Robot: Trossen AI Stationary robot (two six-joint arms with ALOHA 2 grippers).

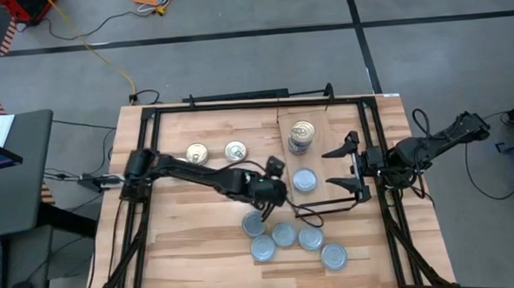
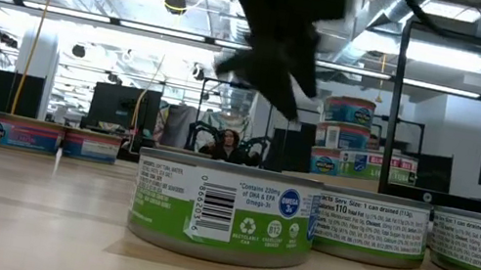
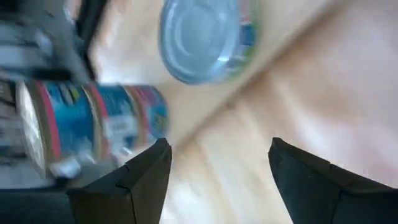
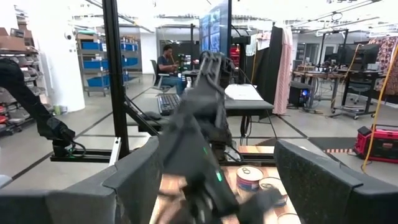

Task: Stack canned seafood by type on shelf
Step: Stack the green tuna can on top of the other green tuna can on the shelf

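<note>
closest to the front edge of the table, five silver-topped tins (image 1: 284,236) lie loose in a cluster, none stacked. just beyond them the left gripper (image 1: 274,192) hangs empty with its fingers apart, right beside a single silver tin (image 1: 305,180) that sits on the shelf (image 1: 326,128). in the left wrist view that tin (image 3: 205,37) lies flat past the open fingers (image 3: 134,180), clear of them.

farther back on the shelf stands a stack of gold-topped tins (image 1: 301,136), and to the side, on the bare table, three more gold tins (image 1: 216,151) wait next to each other. the right gripper (image 1: 352,166) hovers over the shelf's far side, spread wide and holding nothing.

the risk, as i read it, is the left arm's wrist and cable brushing the silver tin on the shelf as it pulls away, nudging it off its spot or toward the gold stack. that stack looks tall for its footprint, so a bump could topple it. swinging low toward the loose cluster could also scatter those tins.
</note>
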